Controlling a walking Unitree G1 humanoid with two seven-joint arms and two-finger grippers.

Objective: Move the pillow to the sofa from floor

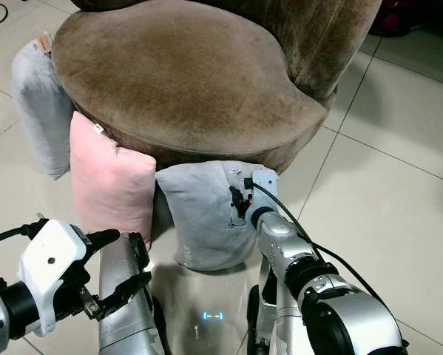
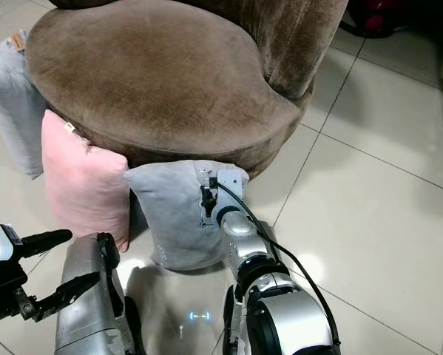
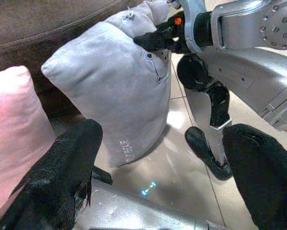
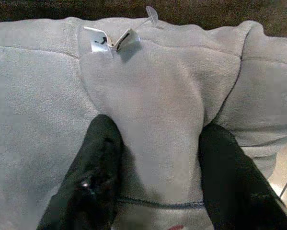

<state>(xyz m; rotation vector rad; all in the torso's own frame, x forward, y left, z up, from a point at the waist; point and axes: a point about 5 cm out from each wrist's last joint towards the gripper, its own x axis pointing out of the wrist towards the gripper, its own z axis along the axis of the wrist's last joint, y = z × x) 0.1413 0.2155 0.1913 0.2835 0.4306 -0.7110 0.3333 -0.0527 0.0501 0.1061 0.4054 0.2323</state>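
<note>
Standing at frame centre, grey pillow (image 1: pixel 199 214) with white tag; right gripper (image 4: pixel 155 163) pinching its upper fold; left gripper (image 3: pixel 157 167) spread, lower left.

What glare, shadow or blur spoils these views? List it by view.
Left eye view: sharp; glossy floor tiles mirror a small blue light. Left wrist view: left claw fingers near and soft. Right wrist view: right claw pinching the grey pillow, top edge dark.
</note>
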